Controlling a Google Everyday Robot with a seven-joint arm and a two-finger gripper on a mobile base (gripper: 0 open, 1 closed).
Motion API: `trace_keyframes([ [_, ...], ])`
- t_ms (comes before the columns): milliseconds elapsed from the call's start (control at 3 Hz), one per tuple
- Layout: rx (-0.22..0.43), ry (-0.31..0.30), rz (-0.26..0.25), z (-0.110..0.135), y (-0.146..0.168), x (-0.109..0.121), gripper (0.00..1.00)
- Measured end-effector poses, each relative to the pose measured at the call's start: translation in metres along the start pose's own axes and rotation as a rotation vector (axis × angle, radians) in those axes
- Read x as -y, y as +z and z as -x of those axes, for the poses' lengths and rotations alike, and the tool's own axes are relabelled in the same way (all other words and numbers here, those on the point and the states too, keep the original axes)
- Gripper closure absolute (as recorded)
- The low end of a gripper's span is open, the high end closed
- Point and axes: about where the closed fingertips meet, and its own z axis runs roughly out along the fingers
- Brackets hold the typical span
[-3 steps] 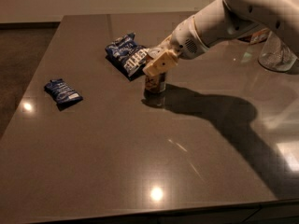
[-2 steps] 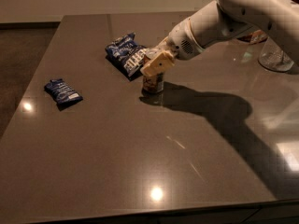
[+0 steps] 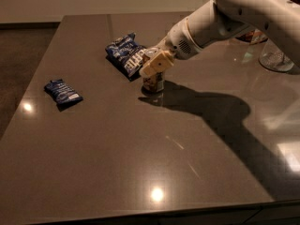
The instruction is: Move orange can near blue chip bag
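The orange can [image 3: 153, 84] stands upright on the dark table [image 3: 140, 163], just right of the blue chip bag [image 3: 125, 55], which lies flat with its white corner toward the can. My gripper [image 3: 153, 67] comes in from the upper right and is shut on the can's upper part, hiding its top. The can's base is at the table surface, a small gap from the bag's near edge.
A smaller dark blue packet [image 3: 62, 92] lies near the table's left edge. A clear glass vessel [image 3: 274, 59] stands at the far right, with another dish [image 3: 251, 34] behind my arm. The arm's shadow falls across the table's right side.
My gripper and the can have shifted slightly left, closer to the blue chip bag. The bag and the small packet have not moved.
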Motion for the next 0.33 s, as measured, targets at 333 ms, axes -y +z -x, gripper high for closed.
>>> trace_keyframes([
  [333, 0.0, -0.001, 0.002, 0.0004, 0.0011, -0.0006, 0.0],
])
